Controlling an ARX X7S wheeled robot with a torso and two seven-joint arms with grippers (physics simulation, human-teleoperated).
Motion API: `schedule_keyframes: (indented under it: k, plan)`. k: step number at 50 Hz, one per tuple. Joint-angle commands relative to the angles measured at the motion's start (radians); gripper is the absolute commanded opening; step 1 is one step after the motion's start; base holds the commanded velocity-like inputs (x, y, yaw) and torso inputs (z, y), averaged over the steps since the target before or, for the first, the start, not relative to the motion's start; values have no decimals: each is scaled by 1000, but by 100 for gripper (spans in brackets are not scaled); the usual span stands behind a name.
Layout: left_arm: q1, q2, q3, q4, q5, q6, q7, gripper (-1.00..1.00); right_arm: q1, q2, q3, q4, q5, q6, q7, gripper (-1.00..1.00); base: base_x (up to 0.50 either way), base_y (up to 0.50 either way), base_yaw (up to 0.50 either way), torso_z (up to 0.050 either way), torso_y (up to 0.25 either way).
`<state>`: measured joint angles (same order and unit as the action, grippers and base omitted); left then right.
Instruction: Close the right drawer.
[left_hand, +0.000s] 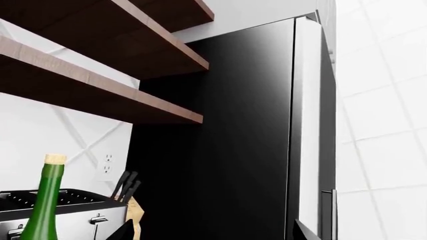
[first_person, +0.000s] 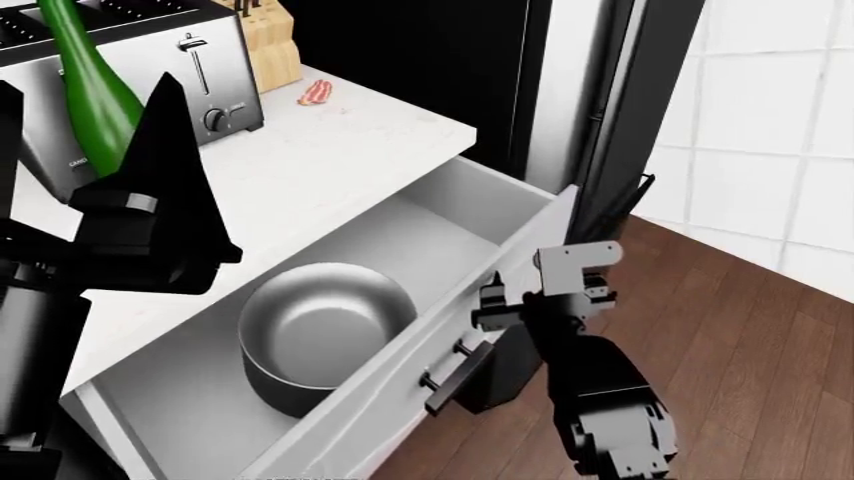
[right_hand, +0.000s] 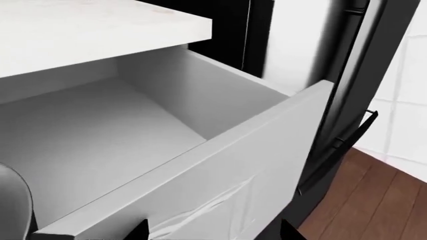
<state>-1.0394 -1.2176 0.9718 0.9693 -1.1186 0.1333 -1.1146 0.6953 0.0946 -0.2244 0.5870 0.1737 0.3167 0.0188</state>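
The right drawer (first_person: 400, 250) stands pulled well out from under the white counter (first_person: 307, 160), its plain grey inside showing. A steel pot (first_person: 320, 335) sits in it. The short black bar handle (first_person: 454, 385) is on the white front panel (right_hand: 253, 165). My right gripper (first_person: 527, 300) is at the outer face of that front, just past the handle toward the fridge. It is open, and in the right wrist view its two dark fingertips are both on the outer side of the panel (right_hand: 213, 232). My left gripper (left_hand: 213, 235) is raised above the counter, open and empty, facing the black fridge side.
A green bottle (first_person: 94, 90), a toaster (first_person: 174, 60), a knife block (first_person: 267, 40) and a strip of bacon (first_person: 318, 93) are on the counter. A tall black fridge (first_person: 427, 60) stands just beyond the drawer. Wooden shelves (left_hand: 100, 95) hang above. Wood floor (first_person: 747, 330) lies to the right.
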Motion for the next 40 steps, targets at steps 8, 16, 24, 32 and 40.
schedule_keyframes:
  k: [8,16,24,32,40]
  plan:
    - [0,4,-2,-3,-3,-1,0,100,76,-52,-72,85,94,-58,-70,100,0,0,0,0,1]
    - [2,1,-3,-4,-3,3,3,100,111,-65,-96,150,103,-90,-87,100,0,0,0,0,1]
    - [-2,12,-1,-5,-7,-6,5,100,159,-86,-141,261,122,-141,-112,100,0,0,0,0,1]
    - [-6,21,-2,-7,-9,-10,4,100,227,-93,-311,387,254,-214,-108,100,0,0,0,1,0]
    - [-13,15,-8,-1,-16,-11,3,100,299,-94,-634,526,552,-340,-92,100,0,0,0,0,0]
